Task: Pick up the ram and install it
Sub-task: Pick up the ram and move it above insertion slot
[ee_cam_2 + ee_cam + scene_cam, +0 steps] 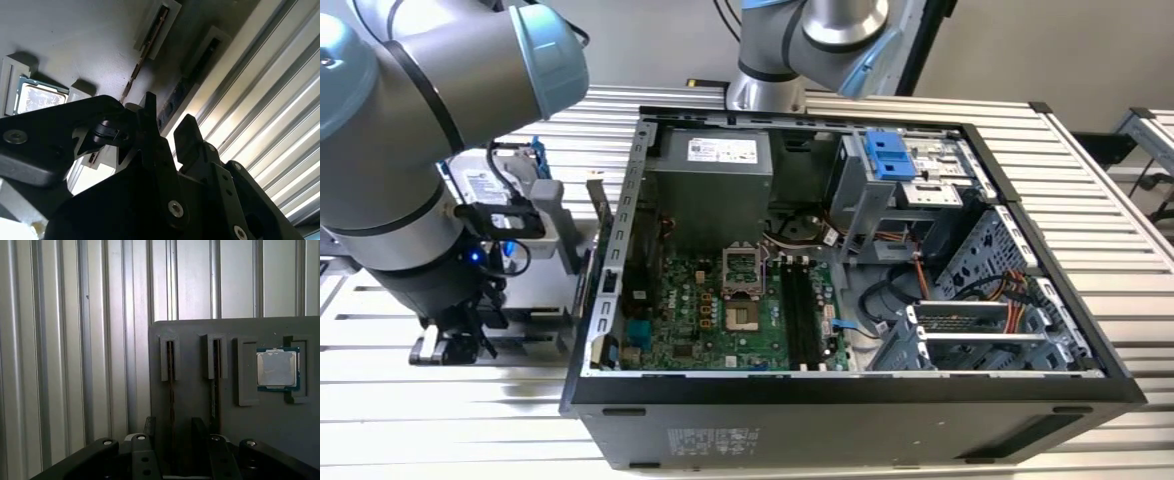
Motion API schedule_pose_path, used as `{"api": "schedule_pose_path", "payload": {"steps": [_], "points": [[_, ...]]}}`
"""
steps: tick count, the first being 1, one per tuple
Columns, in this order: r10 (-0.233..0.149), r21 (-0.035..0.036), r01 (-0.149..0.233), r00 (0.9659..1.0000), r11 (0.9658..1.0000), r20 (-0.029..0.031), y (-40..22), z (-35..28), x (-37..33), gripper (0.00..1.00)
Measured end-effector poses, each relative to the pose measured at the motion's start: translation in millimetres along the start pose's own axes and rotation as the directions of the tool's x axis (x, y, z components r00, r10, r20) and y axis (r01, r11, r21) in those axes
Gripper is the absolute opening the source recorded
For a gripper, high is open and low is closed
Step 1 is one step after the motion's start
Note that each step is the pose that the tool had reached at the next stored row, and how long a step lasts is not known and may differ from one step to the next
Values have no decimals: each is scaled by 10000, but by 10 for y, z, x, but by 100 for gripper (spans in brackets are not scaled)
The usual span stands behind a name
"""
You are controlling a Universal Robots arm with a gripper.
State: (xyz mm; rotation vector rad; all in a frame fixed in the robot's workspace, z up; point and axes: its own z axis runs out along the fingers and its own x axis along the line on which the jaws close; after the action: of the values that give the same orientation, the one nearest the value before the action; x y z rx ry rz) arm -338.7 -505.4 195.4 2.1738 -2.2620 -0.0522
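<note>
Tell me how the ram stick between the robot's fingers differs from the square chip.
The ram stick is long, thin and dark; the square chip is silvery on top. The ram stick stands on edge in a slot; the square chip lies flat. The open gripper straddles the ram stick, not the square chip. Both sit in the grey holder.

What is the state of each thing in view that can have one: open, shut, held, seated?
gripper: open, one finger each side of the ram.
ram: standing on edge in its tray slot, not gripped.
second ram stick: standing on edge in the neighbouring slot.
processor chip: lying flat in its tray recess.
computer case: side panel off, inside exposed.
</note>
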Motion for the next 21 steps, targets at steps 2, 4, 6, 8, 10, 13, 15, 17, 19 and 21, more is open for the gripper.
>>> {"api": "schedule_pose_path", "payload": {"steps": [2,4,6,8,10,13,15,17,19,21], "points": [[-117,-4,117,9999,9999,-4,0,0,0,100],[-282,-6,282,9996,9996,-7,0,0,0,100],[-325,-7,325,9995,9995,-8,0,0,0,100],[-362,-8,362,9993,9993,-9,0,0,0,100],[-494,-11,494,9988,9988,-13,0,0,0,0],[-550,-12,550,9985,9985,-14,0,0,0,0],[-586,-13,586,9983,9983,-15,0,0,0,0],[-623,-14,623,9981,9981,-16,0,0,0,0],[-659,-14,659,9978,9978,-17,0,0,0,0],[-696,-15,696,9976,9976,-20,0,0,0,0]]}}
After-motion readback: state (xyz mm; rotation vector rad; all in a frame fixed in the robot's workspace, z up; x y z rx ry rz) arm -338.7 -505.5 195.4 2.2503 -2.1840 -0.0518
